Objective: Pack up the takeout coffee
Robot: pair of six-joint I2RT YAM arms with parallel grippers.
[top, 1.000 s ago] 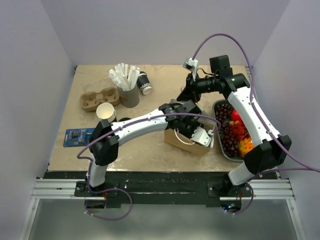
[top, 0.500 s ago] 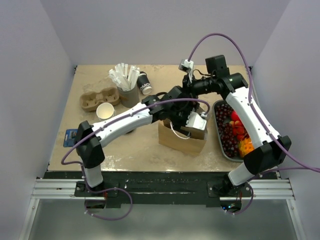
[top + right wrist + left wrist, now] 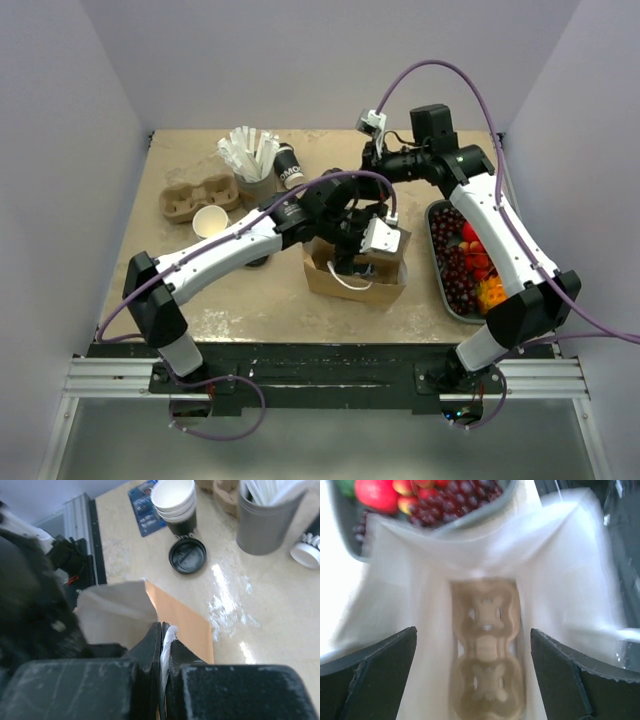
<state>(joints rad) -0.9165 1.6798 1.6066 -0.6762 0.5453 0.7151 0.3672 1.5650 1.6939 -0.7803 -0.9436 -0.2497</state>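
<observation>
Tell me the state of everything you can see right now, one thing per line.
paper bag: upright, open
left pincer: open, at the bag's mouth
right pincer: shut on the bag's handle
cup carrier: flat in the bag, empty
takeout coffee: on the table, unpacked
loose lid: flat on the table
cup stack: upright, lidless

Tan bag [image 3: 345, 290], black lid [image 3: 187, 556], blue card [image 3: 148, 507], dark coffee cup [image 3: 290, 168] with white print.

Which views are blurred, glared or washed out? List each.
Left wrist: motion-blurred, the bag blown out white, the cup carrier inside soft. Right wrist: glare streaks on the table, left edge out of focus. Top view: sharp, evenly lit.
</observation>
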